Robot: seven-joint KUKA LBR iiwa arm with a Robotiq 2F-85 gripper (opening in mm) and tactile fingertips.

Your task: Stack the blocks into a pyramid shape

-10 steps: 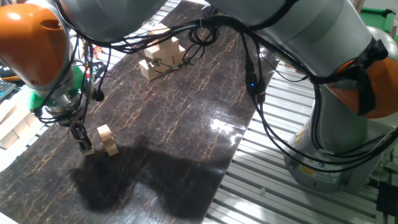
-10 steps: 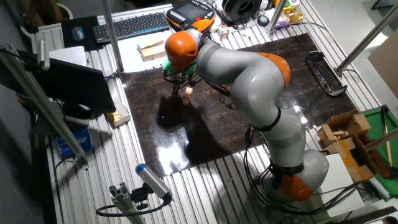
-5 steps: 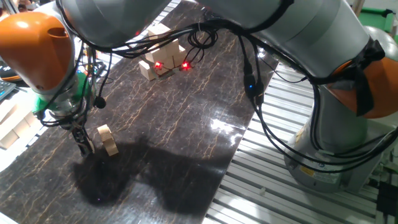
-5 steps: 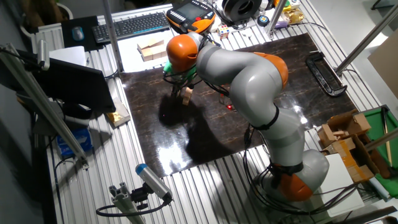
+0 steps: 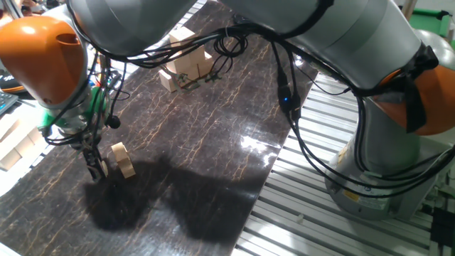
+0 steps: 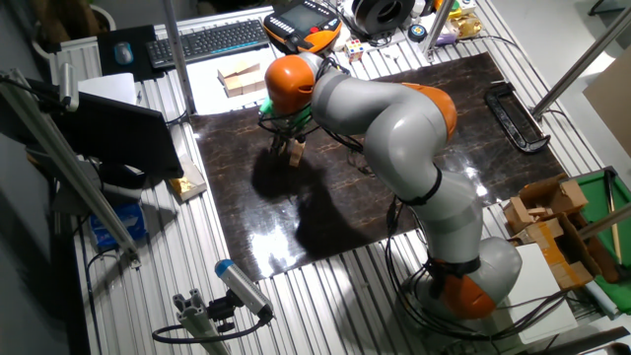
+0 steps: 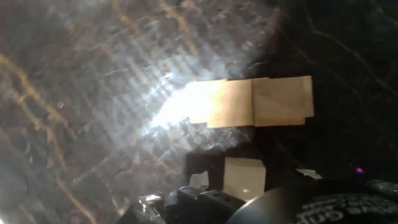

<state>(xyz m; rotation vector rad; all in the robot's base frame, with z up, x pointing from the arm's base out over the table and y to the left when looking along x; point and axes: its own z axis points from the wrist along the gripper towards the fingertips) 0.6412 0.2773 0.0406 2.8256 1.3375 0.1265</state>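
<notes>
Two light-tan wooden blocks [image 5: 122, 161] sit side by side on the dark mat; in the hand view they form one row [image 7: 252, 102]. A third block [image 5: 104, 169] lies at mat level just left of them, at my fingertips; it also shows in the hand view [image 7: 244, 177]. My gripper [image 5: 94, 169] points down at the mat with its jaws wide open but closing, at this block. In the other fixed view the gripper [image 6: 286, 150] stands beside the blocks [image 6: 295, 153]. Several more blocks [image 5: 182, 66] lie at the far end of the mat.
Black cables [image 5: 227, 43] trail over the far blocks. More wooden pieces [image 5: 15, 146] lie off the mat's left edge. A keyboard [image 6: 212, 39] and a box of wooden pieces [image 6: 237, 77] sit behind the mat. The mat's right edge [image 5: 274, 167] borders slotted aluminium.
The wrist has shifted slightly down, with the third block at its fingertips. Red light spots seen half a second ago are gone.
</notes>
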